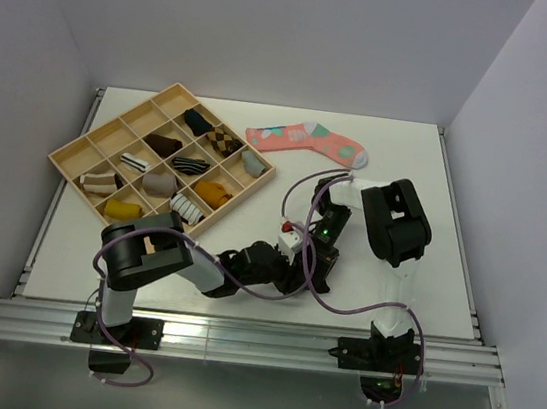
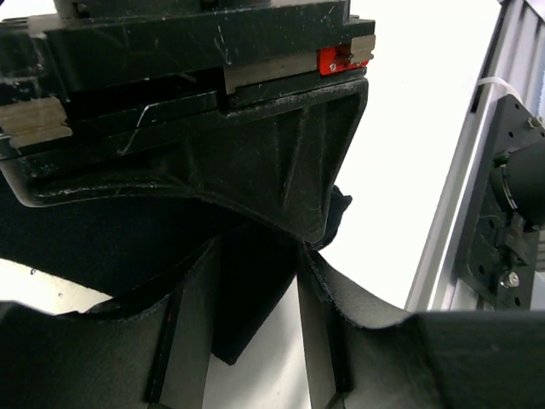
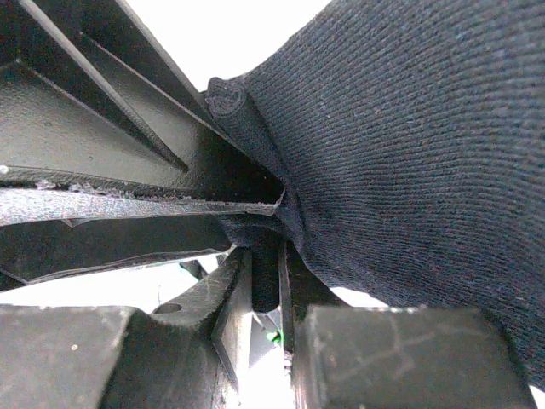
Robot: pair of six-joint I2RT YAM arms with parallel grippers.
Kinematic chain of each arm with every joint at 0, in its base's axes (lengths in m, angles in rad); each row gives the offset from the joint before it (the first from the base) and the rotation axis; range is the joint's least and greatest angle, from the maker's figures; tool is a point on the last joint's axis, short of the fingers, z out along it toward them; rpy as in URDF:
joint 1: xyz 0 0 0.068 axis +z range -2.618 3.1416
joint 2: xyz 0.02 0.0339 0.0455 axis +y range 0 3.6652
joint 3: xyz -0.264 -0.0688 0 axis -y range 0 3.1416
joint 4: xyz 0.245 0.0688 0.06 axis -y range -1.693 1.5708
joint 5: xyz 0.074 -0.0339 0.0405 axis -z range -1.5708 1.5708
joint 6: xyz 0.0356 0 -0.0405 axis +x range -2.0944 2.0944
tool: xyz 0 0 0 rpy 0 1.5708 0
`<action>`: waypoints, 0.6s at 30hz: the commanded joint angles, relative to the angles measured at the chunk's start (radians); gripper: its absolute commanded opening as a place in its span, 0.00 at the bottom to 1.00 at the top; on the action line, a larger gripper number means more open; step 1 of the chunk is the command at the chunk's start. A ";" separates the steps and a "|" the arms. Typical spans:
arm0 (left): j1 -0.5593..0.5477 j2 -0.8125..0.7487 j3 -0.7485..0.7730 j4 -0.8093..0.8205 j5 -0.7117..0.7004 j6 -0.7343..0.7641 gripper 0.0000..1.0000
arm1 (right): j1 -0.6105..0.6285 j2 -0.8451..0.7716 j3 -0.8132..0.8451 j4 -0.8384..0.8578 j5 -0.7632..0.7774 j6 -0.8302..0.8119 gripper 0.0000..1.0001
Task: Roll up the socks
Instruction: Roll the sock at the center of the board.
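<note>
The black sock (image 3: 409,153) fills the right wrist view as dark knit cloth. My right gripper (image 3: 266,277) is shut on a fold of it. In the left wrist view the sock's cloth (image 2: 375,328) shows between my left gripper's (image 2: 255,260) spread fingers (image 2: 183,332). In the top view both grippers meet low at the table's front middle, left (image 1: 288,270) and right (image 1: 314,253), and hide the sock. No loose mustard-yellow sock shows.
A wooden compartment tray (image 1: 68,152) at the back left holds several small sock bundles, two of them yellow. A pink patterned sock (image 1: 307,140) lies flat behind the grippers. The metal rail (image 1: 236,336) runs along the near edge, close to the left gripper.
</note>
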 commanded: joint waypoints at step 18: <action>-0.015 0.042 0.004 -0.324 0.096 -0.049 0.00 | -0.007 -0.178 -0.066 0.231 0.029 0.048 0.34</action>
